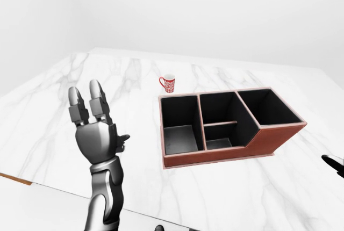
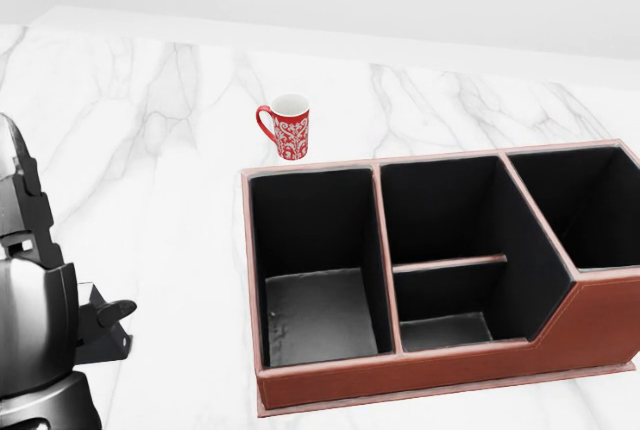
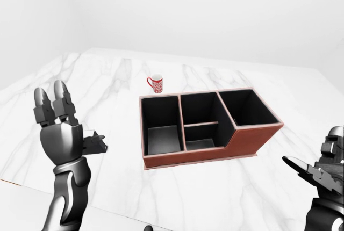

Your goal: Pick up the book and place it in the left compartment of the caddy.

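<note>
Left hand (image 1: 95, 134) raised upright at lower left of the left-eye view, fingers (image 1: 99, 102) spread and straight, holding nothing. Right hand (image 3: 322, 169) at lower right edge of the right-eye view, fingers extended and apart, empty too. Brown caddy (image 2: 560, 335) with black inside standing on the white marble desk (image 2: 150, 150), at centre right of the head view; left compartment (image 2: 318, 310) without content. Red patterned mug (image 2: 287, 130) upright just above the caddy's upper left corner. Book partly visible on the desk behind the left hand.
</note>
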Robot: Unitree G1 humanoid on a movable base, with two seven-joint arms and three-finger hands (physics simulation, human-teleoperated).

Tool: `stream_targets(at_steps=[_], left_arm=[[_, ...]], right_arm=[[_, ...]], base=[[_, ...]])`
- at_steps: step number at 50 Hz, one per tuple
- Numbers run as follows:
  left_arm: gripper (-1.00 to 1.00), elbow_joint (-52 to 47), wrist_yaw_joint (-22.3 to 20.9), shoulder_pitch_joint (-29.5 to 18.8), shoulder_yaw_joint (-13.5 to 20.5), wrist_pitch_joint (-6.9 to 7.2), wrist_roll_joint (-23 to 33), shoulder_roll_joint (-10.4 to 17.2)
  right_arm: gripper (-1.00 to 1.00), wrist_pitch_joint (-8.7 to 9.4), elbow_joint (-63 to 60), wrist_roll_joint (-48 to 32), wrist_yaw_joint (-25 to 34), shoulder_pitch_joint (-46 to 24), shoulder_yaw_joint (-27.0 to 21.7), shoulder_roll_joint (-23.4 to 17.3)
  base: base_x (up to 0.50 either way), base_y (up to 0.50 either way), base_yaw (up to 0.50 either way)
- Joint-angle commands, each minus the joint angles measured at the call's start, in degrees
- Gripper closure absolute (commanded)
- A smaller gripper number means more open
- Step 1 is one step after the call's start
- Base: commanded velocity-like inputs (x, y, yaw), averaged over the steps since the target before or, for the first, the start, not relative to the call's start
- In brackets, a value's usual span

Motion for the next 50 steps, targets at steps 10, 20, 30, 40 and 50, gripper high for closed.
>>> stream_targets(at_steps=[10,20,30,40,50], left_arm=[[-1.0,1.8,0.0,0.5,-3.6,0.0,14.5,0.4],[-1.0,-1.8,0.0,2.6,-5.8,0.0,19.5,-0.2],[-1.0,-3.6,0.0,3.3,-5.4,0.0,19.0,-0.5],[-1.0,-2.7,0.0,3.1,-5.7,0.0,18.9,-0.6],[-1.0,-2.7,0.0,3.1,-5.8,0.0,18.8,-0.6]], right_arm=[[-1.0,0.0,-0.1,-0.2,0.0,0.0,0.1,0.1],[-1.0,0.0,-0.1,-0.6,0.2,-0.1,0.1,0.1],[-1.0,0.0,0.3,-1.8,0.0,-0.1,0.3,0.1],[-1.0,0.0,0.1,-1.7,-0.1,-0.1,0.0,0.0],[-1.0,0.0,0.1,-1.7,-0.1,-0.1,0.0,0.0]], base=[[0.0,0.0,0.0],[0.0,0.0,0.0],[0.0,0.0,0.0],[0.0,0.0,0.0],[0.0,0.0,0.0]])
